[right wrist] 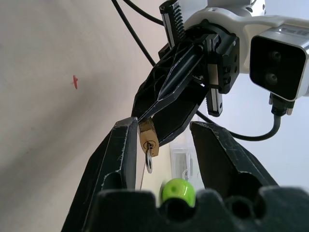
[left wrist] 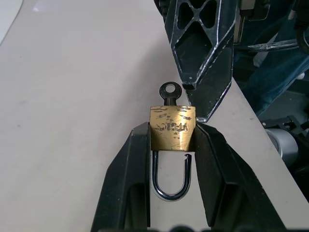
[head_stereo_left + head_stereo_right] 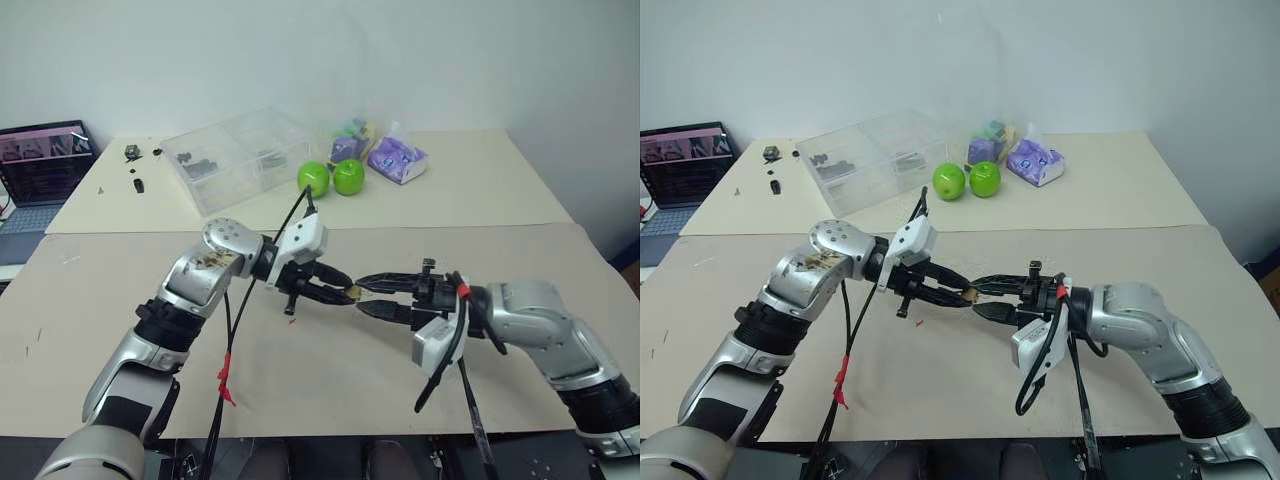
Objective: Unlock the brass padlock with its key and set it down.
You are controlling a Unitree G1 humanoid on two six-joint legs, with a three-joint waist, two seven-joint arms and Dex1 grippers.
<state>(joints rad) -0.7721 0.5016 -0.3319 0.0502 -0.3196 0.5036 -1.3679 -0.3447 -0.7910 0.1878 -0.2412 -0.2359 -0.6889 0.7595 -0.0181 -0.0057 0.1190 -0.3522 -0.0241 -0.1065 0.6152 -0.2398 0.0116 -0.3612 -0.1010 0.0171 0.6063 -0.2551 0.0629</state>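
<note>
The brass padlock (image 2: 173,128) is clamped by its body between the fingers of the left gripper (image 3: 340,291), held up in the air above the tan table (image 3: 330,390), roughly midway between the two arms. The key (image 2: 170,93) is already seated in the keyhole, its round bow sticking out of the lock's end. In the left wrist view one leg of the shackle (image 2: 171,176) is seen ending in a notched tip that stands free just short of the body, so the lock is judged to be already sprung or very nearly so. What is left, by that reading, is the setting down, and perhaps a last turn of the key.

The right gripper (image 3: 372,297) is held spread, its fingers standing apart on either side of the lock and key with nothing pinched; whether one finger brushes the lock cannot be told.

From the head views only a golden speck is made out where the two sets of fingertips meet, and the height above the table is hard to judge there. The shackle's free leg is given by the left wrist view alone; the key hanging from the keyhole face is shown by the right wrist view.
</note>
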